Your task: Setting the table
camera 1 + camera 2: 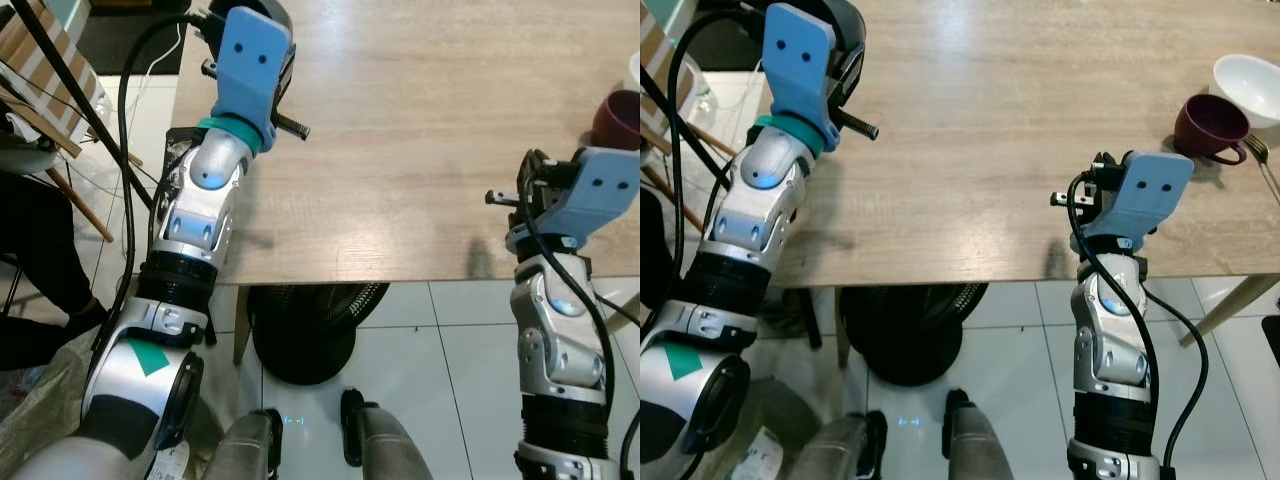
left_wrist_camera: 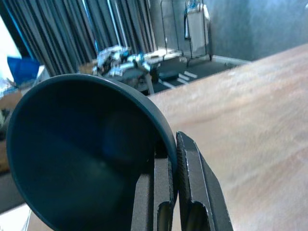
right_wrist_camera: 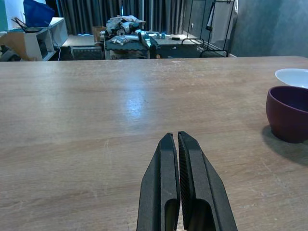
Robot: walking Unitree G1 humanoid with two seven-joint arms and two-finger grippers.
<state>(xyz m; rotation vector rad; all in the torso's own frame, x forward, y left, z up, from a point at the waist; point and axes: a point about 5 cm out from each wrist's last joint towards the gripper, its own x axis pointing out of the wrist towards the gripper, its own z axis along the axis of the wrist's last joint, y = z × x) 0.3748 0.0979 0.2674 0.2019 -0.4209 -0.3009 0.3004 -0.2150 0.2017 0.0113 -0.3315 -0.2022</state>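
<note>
In the left wrist view the two black fingers [image 2: 185, 183] of the left gripper [image 2: 174, 192] are pressed together on the thin rim of a dark bowl [image 2: 82, 154], one inside the wall and one outside. The bowl fills the lower left of that frame, its open mouth turned sideways, with the wooden surface [image 2: 250, 120] running away on the right. From the head camera it sits at the upper left, mostly hidden behind the blue wrist housing, over the surface's near-left corner.

The bowl looks rigid and smooth — ceramic or hard plastic, I cannot tell which. Held by a single point on the rim it will probably want to swing, and a glossy wall may slip, so it should go down gently, base first.

The right gripper [image 3: 179, 192] hovers just above the surface with its fingers closed together and nothing between them. Ahead of it, at the right of its wrist view, stand a maroon cup [image 3: 288, 111] and, just behind, a white bowl [image 3: 293, 76]. The right eye view shows both at the upper right, with a fork [image 1: 1268, 172] beside them.
</note>
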